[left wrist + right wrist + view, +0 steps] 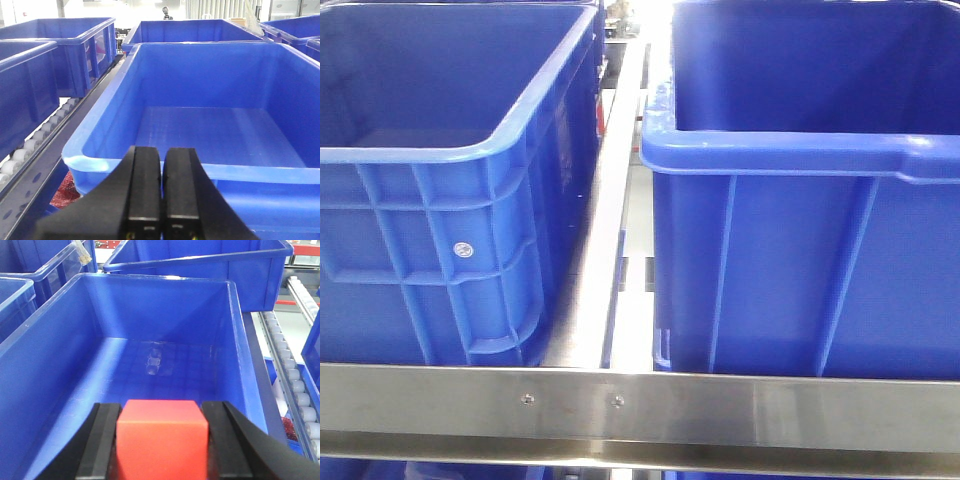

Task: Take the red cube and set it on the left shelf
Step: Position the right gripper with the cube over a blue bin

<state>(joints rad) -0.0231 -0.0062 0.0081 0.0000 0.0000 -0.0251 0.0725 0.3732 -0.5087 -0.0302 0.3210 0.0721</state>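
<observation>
Currently the right gripper pinches the small red-orange cube between its black fingers, above the near edge of a deep blue plastic bin. The left gripper has its fingers pressed together with nothing between them, above the near rim of a second blue plastic bin. A grey roller track runs along that bin's left side. A red patch below the rim is possibly mesh, but it is too blurred to tell.

Looks like a warehouse or factory storage line, not a home or office. Shown by deep blue plastic bins standing side by side, with more of them in rows behind. Carried on bare steel rails fixed with screws. Flanked by roller tracks of the flow-rack kind. Backed by a bright open hall with a slatted wall far off.
</observation>
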